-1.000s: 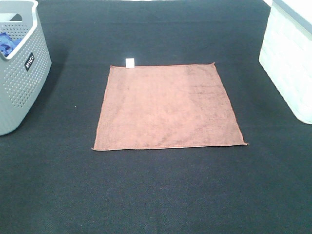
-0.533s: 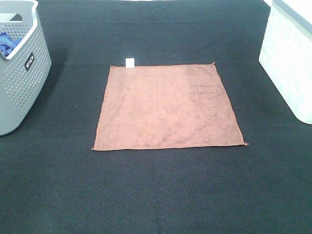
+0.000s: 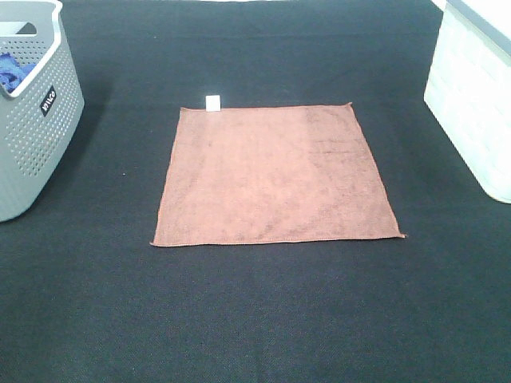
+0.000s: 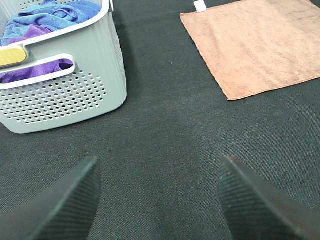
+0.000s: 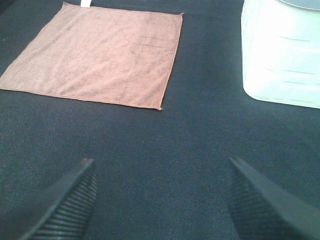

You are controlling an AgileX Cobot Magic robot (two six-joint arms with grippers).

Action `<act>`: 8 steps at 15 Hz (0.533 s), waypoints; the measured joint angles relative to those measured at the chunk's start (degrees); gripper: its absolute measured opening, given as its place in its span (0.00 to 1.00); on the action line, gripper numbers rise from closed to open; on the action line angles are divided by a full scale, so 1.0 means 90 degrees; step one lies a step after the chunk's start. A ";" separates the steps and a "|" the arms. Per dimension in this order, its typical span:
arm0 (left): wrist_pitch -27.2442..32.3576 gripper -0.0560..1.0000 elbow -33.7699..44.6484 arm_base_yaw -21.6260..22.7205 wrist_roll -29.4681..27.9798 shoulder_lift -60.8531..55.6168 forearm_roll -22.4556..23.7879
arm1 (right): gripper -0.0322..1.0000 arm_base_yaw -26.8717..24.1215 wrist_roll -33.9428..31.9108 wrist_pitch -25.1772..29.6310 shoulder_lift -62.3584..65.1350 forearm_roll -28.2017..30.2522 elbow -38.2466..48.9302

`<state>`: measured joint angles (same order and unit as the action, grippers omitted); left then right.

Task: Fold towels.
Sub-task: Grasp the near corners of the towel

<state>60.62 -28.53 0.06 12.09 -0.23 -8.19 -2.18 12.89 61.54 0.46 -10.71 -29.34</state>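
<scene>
A terracotta square towel (image 3: 275,174) lies flat and unfolded in the middle of the black table, its small white tag (image 3: 213,102) at the far left corner. It also shows in the left wrist view (image 4: 257,42) and the right wrist view (image 5: 100,55). Neither gripper shows in the exterior high view. My left gripper (image 4: 157,192) is open and empty, over bare table near the grey basket, well short of the towel. My right gripper (image 5: 160,195) is open and empty, over bare table, short of the towel's near right corner.
A grey perforated basket (image 3: 36,120) stands at the left edge, holding blue and purple cloths (image 4: 47,20). A white basket (image 3: 475,96) stands at the right edge and shows in the right wrist view (image 5: 282,50). Black table surface (image 3: 263,311) surrounds the towel.
</scene>
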 joint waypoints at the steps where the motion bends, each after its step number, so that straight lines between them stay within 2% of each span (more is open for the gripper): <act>1: 0.0000 0.66 0.0000 0.0000 0.0000 0.0000 0.0000 | 0.69 0.0000 0.0000 0.0000 0.0000 0.0000 0.0000; 8: 0.0000 0.66 0.0000 0.0000 0.0000 0.0000 0.0000 | 0.69 0.0000 0.0000 0.0000 0.0000 0.0000 0.0000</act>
<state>60.62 -28.53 0.06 12.09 -0.23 -8.19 -2.18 12.89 61.54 0.46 -10.71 -29.34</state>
